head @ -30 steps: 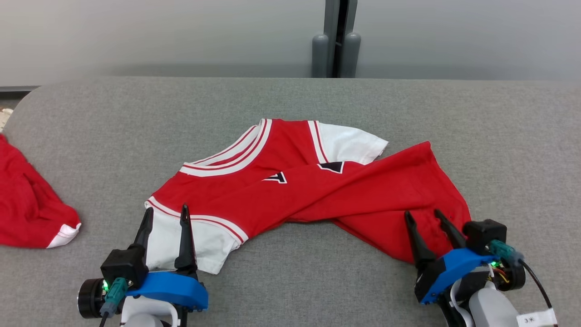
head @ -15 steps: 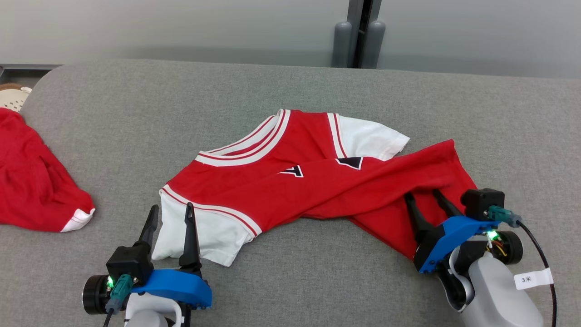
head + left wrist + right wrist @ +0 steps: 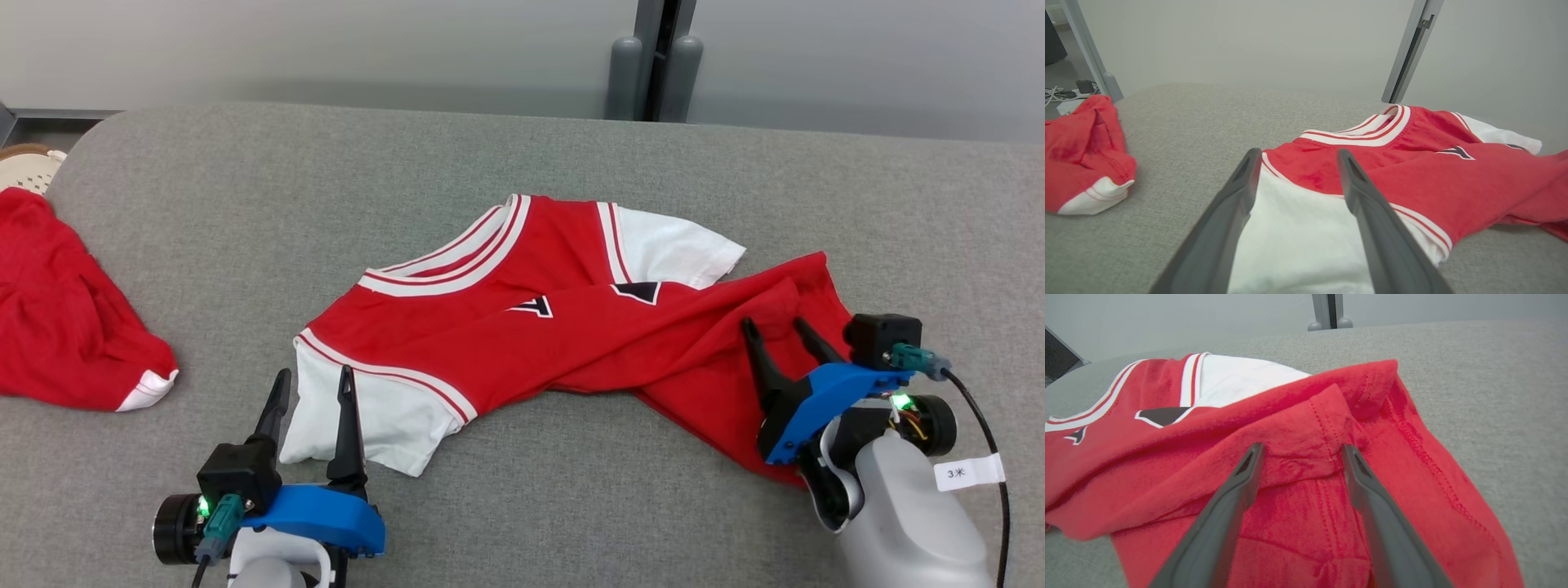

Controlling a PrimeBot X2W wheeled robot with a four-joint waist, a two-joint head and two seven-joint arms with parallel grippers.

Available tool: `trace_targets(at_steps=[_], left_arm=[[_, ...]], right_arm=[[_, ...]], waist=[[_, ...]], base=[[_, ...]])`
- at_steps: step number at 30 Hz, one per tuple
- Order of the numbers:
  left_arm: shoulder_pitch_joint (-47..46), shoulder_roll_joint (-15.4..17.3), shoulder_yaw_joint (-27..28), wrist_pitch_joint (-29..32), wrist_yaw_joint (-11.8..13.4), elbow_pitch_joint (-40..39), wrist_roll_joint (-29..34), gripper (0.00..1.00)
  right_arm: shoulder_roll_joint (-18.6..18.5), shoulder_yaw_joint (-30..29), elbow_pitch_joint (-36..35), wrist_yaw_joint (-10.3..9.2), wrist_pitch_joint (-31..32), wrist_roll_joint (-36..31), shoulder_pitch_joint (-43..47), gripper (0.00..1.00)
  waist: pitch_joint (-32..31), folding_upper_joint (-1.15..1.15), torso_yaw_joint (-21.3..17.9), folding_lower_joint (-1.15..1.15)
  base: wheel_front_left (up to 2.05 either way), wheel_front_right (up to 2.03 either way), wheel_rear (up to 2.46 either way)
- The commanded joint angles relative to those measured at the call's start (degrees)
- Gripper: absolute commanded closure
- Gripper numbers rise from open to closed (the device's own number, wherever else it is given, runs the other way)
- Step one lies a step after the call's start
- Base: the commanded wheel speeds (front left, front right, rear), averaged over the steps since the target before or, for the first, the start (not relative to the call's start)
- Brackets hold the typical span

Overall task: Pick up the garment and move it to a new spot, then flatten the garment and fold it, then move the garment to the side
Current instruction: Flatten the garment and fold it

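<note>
- Far left: a second red garment (image 3: 73, 327) lies bunched at the edge of the grey padded surface (image 3: 245, 204), well apart from the work. It is not involved.
- Left gripper (image 3: 315, 371): fingers spread and holding nothing. It sits low over the near white sleeve (image 3: 359, 425), one finger over the sleeve's outer edge and one on the cloth. Against the sleeve its station is little altered over the last second; the head camera itself has shifted.
- Garment (image 3: 522, 343): the red-and-white jersey lies mid-surface, twisted, with its lower half thrown across to the right. It is not flat.
- Right gripper (image 3: 771, 321): fingers spread, nothing pinched. It has advanced up the red lower half toward the far corner, and a hem fold (image 3: 1306, 437) now lies between its fingers.
- Finding: both grippers appear staged for a two-point grasp, at sleeve and hem. Lifting and relocation have not yet begun.
</note>
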Motion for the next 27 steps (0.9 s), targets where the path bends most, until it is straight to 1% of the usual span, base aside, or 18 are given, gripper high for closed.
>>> trace_targets(at_steps=[1, 3, 5, 7, 12, 13, 15, 16, 19, 23, 27], left_arm=[[-0.51, 0.23, -0.15, -0.22, -0.09, 0.04, 0.17, 0.0], [-0.56, 0.24, -0.24, -0.24, -0.12, 0.04, 0.17, 0.0], [-0.78, 0.28, -0.53, -0.27, -0.15, -0.07, 0.23, 0.0], [-0.84, 0.29, -0.62, -0.28, -0.16, -0.07, 0.25, 0.0], [-0.91, 0.36, -0.96, -0.3, -0.16, 0.22, 0.15, 0.0], [-0.9, 0.36, -0.98, -0.3, -0.16, 0.26, 0.1, 0.0], [-0.95, 0.36, -1.04, -0.32, -0.13, 0.32, 0.01, 0.0], [-0.98, 0.37, -1.08, -0.32, -0.12, 0.34, -0.04, 0.0], [-1.06, 0.4, -1.17, -0.35, -0.02, 0.29, -0.13, 0.0], [-0.9, 0.41, -1.3, -0.37, 0.21, 0.28, -0.24, 0.0], [-0.53, 0.39, -1.56, -0.37, 0.24, 0.19, -0.29, 0.0]], right_arm=[[-0.21, -1.39, 0.86, 0.01, 0.14, -1.58, -1.59, 0.0], [-0.17, -2.26, 1.43, 0.01, 0.3, -1.99, -1.98, 0.0], [-0.16, -4.26, 3.22, 0.01, 0.99, -3.87, -3.27, 0.0], [-0.16, -4.34, 3.77, 0.01, 1.38, -4.1, -3.68, 0.0], [-0.16, -1.28, 5.76, 0.01, 3.61, -0.57, -5.12, 0.0], [-0.17, -0.54, 5.95, 0.01, 3.99, 0.21, -5.41, 0.09], [-0.19, 0.54, 6.02, 0.01, 4.18, 0.22, -5.93, 0.56], [-0.19, 0.72, 5.99, 0.01, 3.86, -0.26, -6.2, 0.66], [-0.18, 0.78, 5.3, 0.01, 2.57, -1.2, -7.02, 1.0], [-0.18, 1.03, 3.52, 0.01, 0.85, -2.42, -7.68, 1.0], [-0.19, 1.59, -0.55, 0.01, -0.66, -2.75, -7.59, 1.0]], waist=[[0.11, 0.0, 0.09, 0.0], [0.17, 0.0, 0.17, 0.0], [0.38, 0.0, 0.43, 0.0], [0.43, 0.0, 0.51, 0.0], [0.53, 0.0, 0.77, 0.0], [0.54, 0.0, 0.78, 0.0], [0.55, 0.0, 0.79, 0.0], [0.55, 0.0, 0.78, 0.0], [0.5, 0.0, 0.72, 0.0], [0.23, 0.0, 0.34, 0.0], [-0.33, 0.0, -0.61, 0.0]], base=[[0.0, 0.0, 0.0], [0.0, 0.0, 0.0], [0.0, 0.0, 0.0], [0.0, 0.0, 0.0], [0.0, 0.0, 0.0], [0.0, 0.0, 0.0], [0.0, 0.0, 0.0], [0.0, 0.0, 0.0], [0.0, 0.0, 0.0], [0.0, 0.0, 0.0], [0.0, 0.0, 0.0]])
